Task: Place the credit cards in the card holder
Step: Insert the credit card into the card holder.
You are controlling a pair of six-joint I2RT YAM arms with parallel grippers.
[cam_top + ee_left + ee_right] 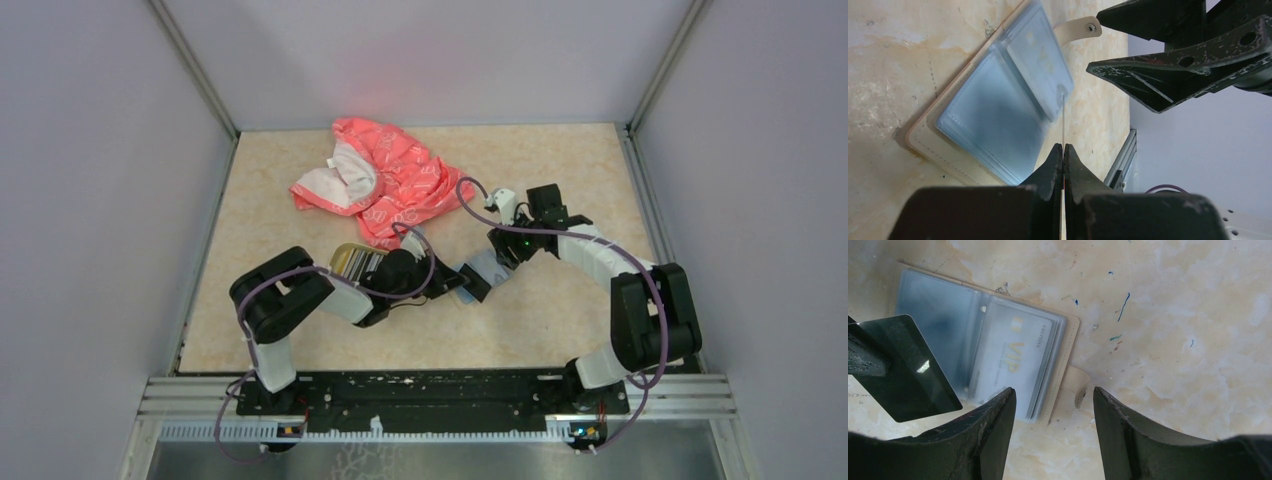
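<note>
Robot lab test cell. Plain grey-lilac panel walls (90,200) box it in at 9, 12 and 3 o'clock, with bare metal corner posts (203,75) at 11 and 1. The surface (570,170) is a beige marble-print sheet, scuffed, with blue pen flecks (1124,305) showing in the right wrist view. At 6 o'clock a slotted aluminium rail (190,400) carries a black mounting plate (440,385). Left arm (290,300) and right arm (640,300) are bolted to it side by side, with purple cables (462,186) looped loose along both.
</note>
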